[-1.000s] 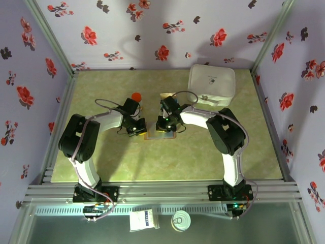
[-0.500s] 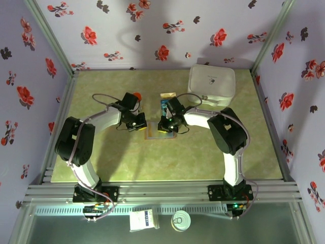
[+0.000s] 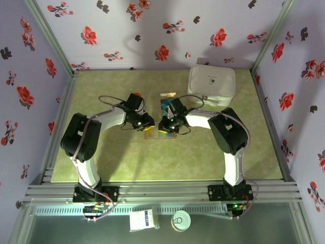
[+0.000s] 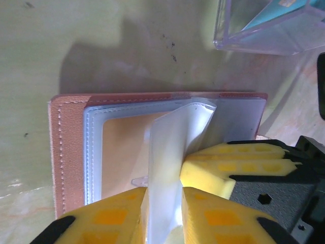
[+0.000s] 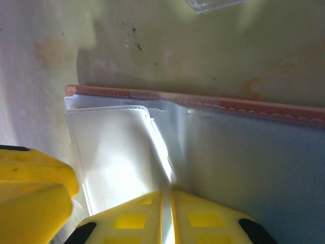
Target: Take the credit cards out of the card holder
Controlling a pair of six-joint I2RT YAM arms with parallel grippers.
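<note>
**A:** The left gripper [image 4: 165, 195] is letting go. A second ago it was clamped tight. Now its pads stand a little apart, with a clear sleeve [image 4: 177, 132] upright in the gap.

**B:** Is it holding that sleeve?

**A:** Barely, if at all. The pads flank the film rather than press it flat. The arm has also slid right, so it sits at the left end of the holder [image 3: 155, 134].

**B:** Where is the holder?

**A:** It lies open and flat on the table [image 3: 101, 162], mid-scene, between the two grippers. It hasn't moved.

**B:** And the right gripper [image 5: 167, 206]?

**A:** No change there. It's closed to a slit and pinching another leaf of sleeve film at the holder's right half. It looks like the anchor.

**B:** Any cards out?

**A:** Teal cards [image 4: 277, 12] sit in the tray [image 4: 221, 25], just beyond the holder on its far side. So part of the job looks done.

**B:** Is anything left inside?

**A:** There's a tan patch behind the left-hand pocket. It could be a yellowish card or just lining, and I can't tell which.

**B:** So what does the release mean?

**A:** My read is that the left side is giving up that leaf to regrip, maybe going for a card edge instead of film. While the right pinch holds, the holder should stay put. If it slips, the loose sleeve flops back over the pocket.
</note>
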